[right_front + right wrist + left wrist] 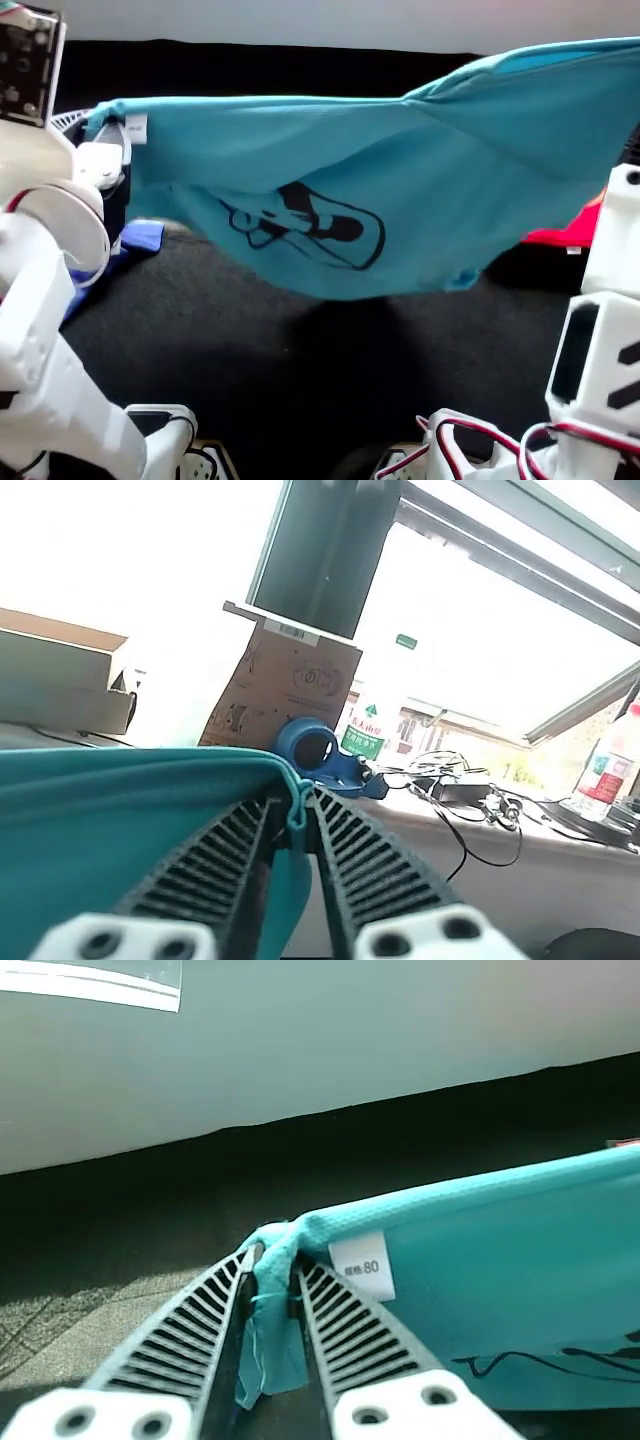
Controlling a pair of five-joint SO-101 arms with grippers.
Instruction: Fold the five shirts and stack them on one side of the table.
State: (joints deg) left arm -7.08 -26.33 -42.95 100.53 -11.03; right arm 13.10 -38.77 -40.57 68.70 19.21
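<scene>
Thing in hand: the teal shirt (400,190) hangs in the air, stretched between our two arms and clear of the dark surface (250,390) below it.
Left tool: the left tool (272,1260) is narrow, its ribbed fingers pinching a bunched corner of the teal cloth, just beside the white size tag (362,1265).
Right tool: the right tool (297,805) is likewise narrow, clamped on a folded edge of the same cloth, which drapes off to one side of it.
Key relation: the shirt's long axis runs from one tool to the other across the surface. In the high view the end at the right arm's side sits higher than the end at the left arm's side, so the held edge slants. The body sags below that line, with the black print (305,225) facing the camera.
Nearer arm: neither, as each holds one end. We judge the coming move to be a joint lowering, and the cloth will lie skewed unless the two ends are levelled.
Other shirts: a blue shirt (140,240) lies on the surface near the left arm and a red shirt (575,232) on the far right, both well apart from the bare middle.
Hidden or unclear: the hanging cloth covers most of the far surface, so we cannot count the other shirts. The frame edge cuts off the shirt's right end in the high view. We cannot make out the sleeves or collar, or whether the lowest hem is doubled over.
</scene>
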